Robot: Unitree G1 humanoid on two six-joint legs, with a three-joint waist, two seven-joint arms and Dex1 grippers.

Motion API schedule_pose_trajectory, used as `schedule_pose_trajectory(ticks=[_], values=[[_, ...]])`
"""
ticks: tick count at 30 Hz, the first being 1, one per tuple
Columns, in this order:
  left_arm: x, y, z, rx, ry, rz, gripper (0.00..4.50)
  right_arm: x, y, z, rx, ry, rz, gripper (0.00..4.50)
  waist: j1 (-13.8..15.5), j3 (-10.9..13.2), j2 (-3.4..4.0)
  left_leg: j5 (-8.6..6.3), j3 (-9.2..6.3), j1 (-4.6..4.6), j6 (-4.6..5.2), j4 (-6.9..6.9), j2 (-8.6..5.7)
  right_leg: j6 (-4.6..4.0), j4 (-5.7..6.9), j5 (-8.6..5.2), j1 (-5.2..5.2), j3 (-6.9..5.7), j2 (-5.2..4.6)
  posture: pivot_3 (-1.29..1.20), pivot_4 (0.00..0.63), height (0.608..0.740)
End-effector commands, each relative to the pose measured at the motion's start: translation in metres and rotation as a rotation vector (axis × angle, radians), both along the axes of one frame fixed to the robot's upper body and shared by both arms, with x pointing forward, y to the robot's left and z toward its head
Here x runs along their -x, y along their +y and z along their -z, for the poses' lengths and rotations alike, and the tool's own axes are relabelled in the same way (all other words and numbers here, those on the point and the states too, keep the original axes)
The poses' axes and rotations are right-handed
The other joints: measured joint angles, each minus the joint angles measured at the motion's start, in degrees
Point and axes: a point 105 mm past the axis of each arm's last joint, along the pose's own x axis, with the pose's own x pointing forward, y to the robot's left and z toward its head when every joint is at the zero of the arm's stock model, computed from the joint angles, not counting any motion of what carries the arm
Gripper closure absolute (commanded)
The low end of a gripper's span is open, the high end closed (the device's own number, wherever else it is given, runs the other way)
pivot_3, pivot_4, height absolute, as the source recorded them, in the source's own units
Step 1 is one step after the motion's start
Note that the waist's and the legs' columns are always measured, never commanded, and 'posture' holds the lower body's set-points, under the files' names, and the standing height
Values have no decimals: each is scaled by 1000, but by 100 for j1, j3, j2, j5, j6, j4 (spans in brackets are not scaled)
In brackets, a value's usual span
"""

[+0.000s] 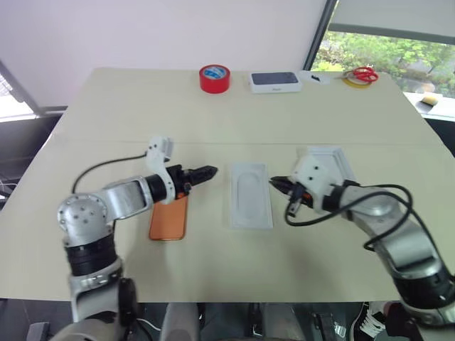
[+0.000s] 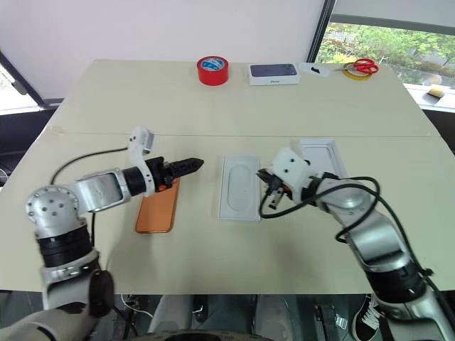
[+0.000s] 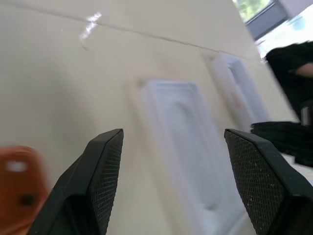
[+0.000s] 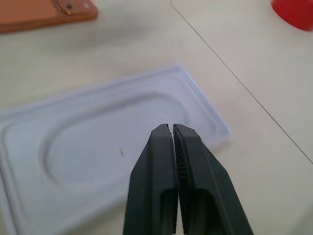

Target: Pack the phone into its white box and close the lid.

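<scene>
The orange phone (image 1: 168, 219) lies flat on the table, back up, partly under my left wrist. My left gripper (image 1: 206, 172) hovers just past the phone's far end, open and empty, its fingers (image 3: 105, 166) spread wide. The white box's base, a shallow tray with an oval recess (image 1: 250, 195), lies in the middle. My right gripper (image 4: 171, 128) is shut with nothing between its fingers, its tips over the base's right edge. The box's lid (image 2: 320, 155), open side up, lies behind my right wrist, partly covered by it.
Along the far edge stand a red tape roll (image 1: 215, 78), a white box with a dark phone picture (image 1: 275, 82), red scissors (image 1: 365, 74) and a yellow tape roll (image 1: 353, 82). A seam crosses the table (image 1: 106, 106) behind both arms.
</scene>
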Motion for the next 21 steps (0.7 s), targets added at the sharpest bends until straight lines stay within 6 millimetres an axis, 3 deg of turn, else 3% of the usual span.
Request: schedule_pose_trajectory(ticks=[1, 6, 8, 9, 12, 16, 19, 21], values=[[9, 0, -5, -57, -164, 103, 1044, -23, 7, 3, 64, -44, 83, 4436, -6, 0, 2, 0, 4, 0, -1, -1, 0, 0, 0, 0, -2, 1, 0, 0, 150, 730], [5, 33, 12, -186, -207, 70, 1044, -44, 16, 18, 143, -52, 122, 4436, 10, 0, 2, 0, 18, -10, -2, -4, 2, -2, 0, 0, -13, -1, -2, 0, 150, 730], [2, 54, 18, -215, -175, 4, 1044, -45, 24, 15, 120, -68, 100, 4436, -4, 0, 3, -1, 20, -10, -1, -6, 2, -2, -1, 0, -14, 0, -4, 0, 150, 730], [2, 62, 19, -205, -155, -21, 790, -43, 29, 11, 103, -78, 80, 4483, -15, 2, 5, -1, 20, -10, 0, -7, 3, -2, 0, 0, -17, 0, -3, 0, 150, 730], [10, 91, 22, -196, -74, -91, 30, -28, 56, 0, 16, -85, -33, 4500, -74, 2, 5, -1, 11, -12, 1, -10, 6, -2, 3, 0, -23, 2, -2, 0, 150, 730], [23, 120, 38, -246, 72, -173, 30, -3, 86, -1, -16, -64, -191, 4500, -143, 3, 7, -5, 6, -11, 8, -24, 8, -2, 5, 0, -31, 4, 0, 0, 150, 730], [33, 124, 47, -220, 163, -175, 30, 12, 97, 8, -1, 4, -277, 4500, -118, 2, 5, -13, 5, -9, 21, -23, 7, -2, 5, -1, -48, 4, -2, 0, 150, 730], [38, 121, 54, -200, 229, -167, 30, 11, 98, 16, 34, 46, -287, 4500, -117, 0, 2, -13, 2, -8, 22, -20, 5, -2, 5, -1, -46, 3, -5, 0, 150, 730]])
